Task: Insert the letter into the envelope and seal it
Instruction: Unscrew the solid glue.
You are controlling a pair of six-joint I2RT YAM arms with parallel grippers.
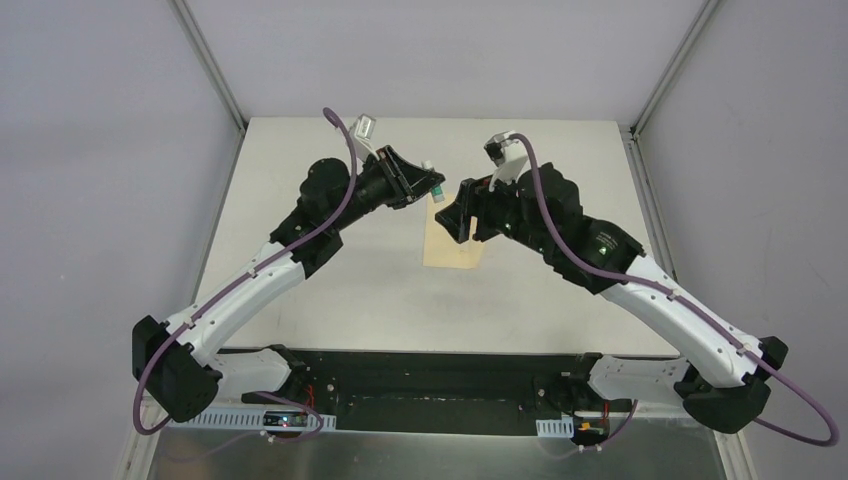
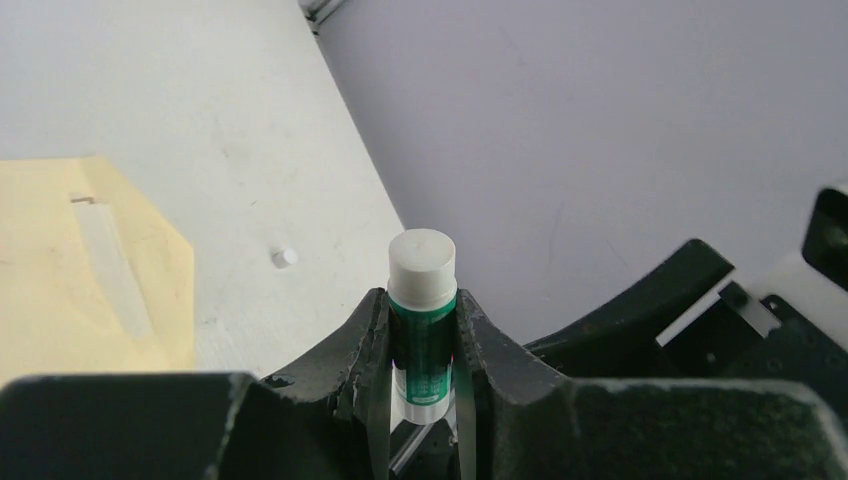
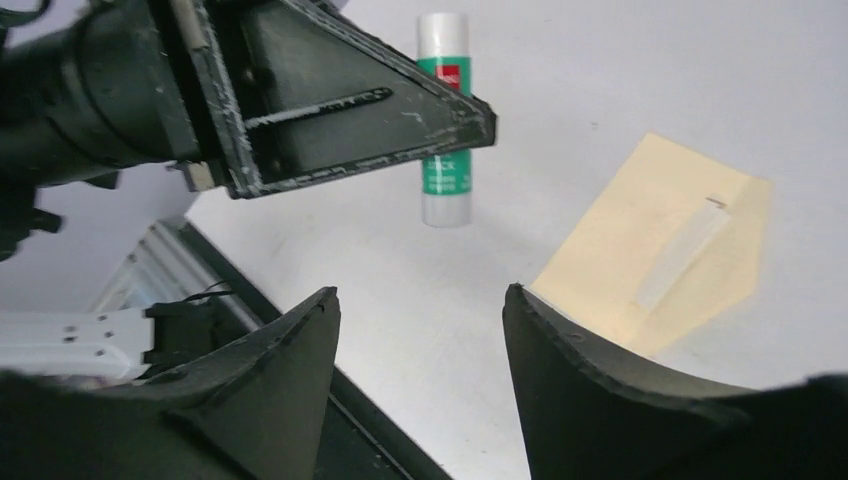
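Left wrist view: the left pincer (image 2: 423, 305) sits right at the lens, clamped on a white-and-green glue stick (image 2: 422, 262). The stick's white end pokes out past the fingertips.

Right wrist view: the right pincer (image 3: 420, 295) is spread wide with nothing between its fingers (image 3: 290, 370). It faces the left pincer and the stick from close by, not touching either.

Envelope (image 1: 445, 250): yellow-tan, flat on the worktop (image 1: 330, 290), about mid-table. It lies between the two pincers and slightly nearer the arm bases. In the top view the right pincer overlaps its far right corner. The flap is open and laid flat, with a pale strip (image 2: 110, 265) running across it. Can't tell whether the letter is inside.

A small white round piece (image 2: 285, 257) lies on the worktop near the flap tip, apart from the envelope.

The worktop is white and matte, with a few faint scuffs. A black base plate (image 1: 420, 380) along the near edge carries both arms. Pale grey walls close in three sides, with aluminium posts (image 1: 210, 65) at the far corners.
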